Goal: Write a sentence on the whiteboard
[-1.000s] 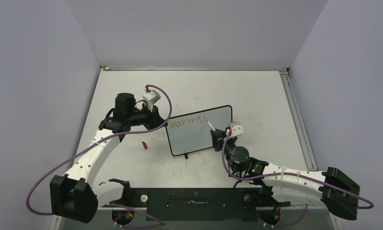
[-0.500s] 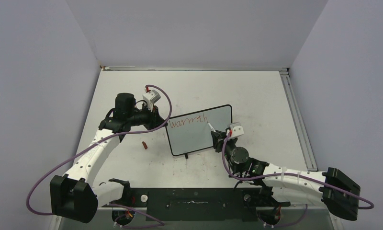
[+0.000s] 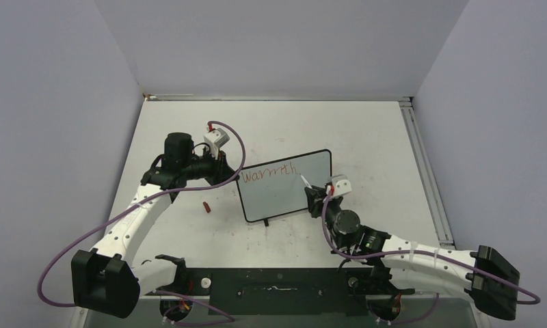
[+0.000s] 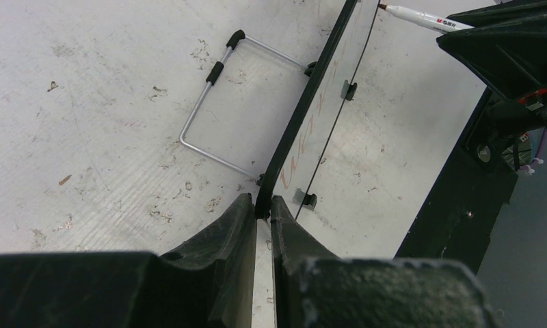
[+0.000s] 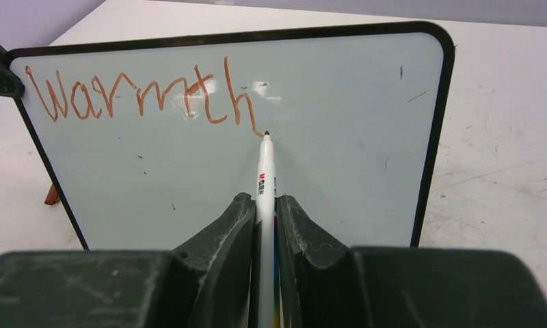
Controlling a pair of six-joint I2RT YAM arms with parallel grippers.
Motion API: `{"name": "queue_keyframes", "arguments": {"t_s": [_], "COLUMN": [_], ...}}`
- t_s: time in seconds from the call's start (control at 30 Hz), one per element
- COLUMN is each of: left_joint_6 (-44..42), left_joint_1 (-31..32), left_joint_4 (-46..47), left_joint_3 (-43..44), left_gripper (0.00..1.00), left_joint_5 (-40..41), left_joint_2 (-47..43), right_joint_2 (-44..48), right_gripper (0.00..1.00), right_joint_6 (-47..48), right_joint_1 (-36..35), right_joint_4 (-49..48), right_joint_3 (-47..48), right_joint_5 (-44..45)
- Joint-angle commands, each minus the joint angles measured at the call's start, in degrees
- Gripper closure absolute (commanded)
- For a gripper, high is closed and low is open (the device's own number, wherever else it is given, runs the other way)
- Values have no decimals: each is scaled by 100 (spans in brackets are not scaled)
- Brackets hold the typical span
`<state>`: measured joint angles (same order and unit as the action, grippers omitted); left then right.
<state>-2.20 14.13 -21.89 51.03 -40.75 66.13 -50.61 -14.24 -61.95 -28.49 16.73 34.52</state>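
Note:
The whiteboard [image 3: 284, 195] stands upright in the middle of the table, its black frame seen edge-on in the left wrist view [image 4: 305, 116]. My left gripper [image 3: 227, 171] [image 4: 262, 205] is shut on the frame's left edge. One red word of the sentence [image 5: 141, 92] [image 3: 269, 173], "Warmth", runs along the top of the board [image 5: 339, 150]. My right gripper [image 3: 314, 195] [image 5: 264, 201] is shut on a white marker [image 5: 265, 171] [image 3: 303, 180] [image 4: 421, 17]. The marker tip sits at the board just below and right of the final "h".
A small red marker cap [image 3: 206, 206] [image 5: 51, 196] lies on the table left of the board. A bent wire stand [image 4: 209, 109] sticks out behind the board. A metal rail [image 3: 424, 171] runs along the table's right edge, and grey walls close in three sides.
The right arm has swung a little to the right and the marker tip has slid slightly right and down off the "h". The left gripper and board have not moved.

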Motion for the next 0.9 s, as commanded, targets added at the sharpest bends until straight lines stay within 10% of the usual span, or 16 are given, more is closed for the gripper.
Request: {"name": "queue_keyframes", "arguments": {"t_s": [0.0,0.87], "left_joint_6": [-154,-158], "left_joint_1": [-33,-32], "left_joint_4": [-254,-267], "left_joint_3": [-33,-40], "left_gripper": [100,100], "left_joint_5": [267,301], "left_joint_2": [6,17], "right_joint_2": [446,260], "right_gripper": [95,95], "right_joint_6": [126,580], "right_joint_1": [-10,742], "right_joint_4": [249,-9], "right_joint_3": [374,489], "right_joint_5": [-11,-578]}}
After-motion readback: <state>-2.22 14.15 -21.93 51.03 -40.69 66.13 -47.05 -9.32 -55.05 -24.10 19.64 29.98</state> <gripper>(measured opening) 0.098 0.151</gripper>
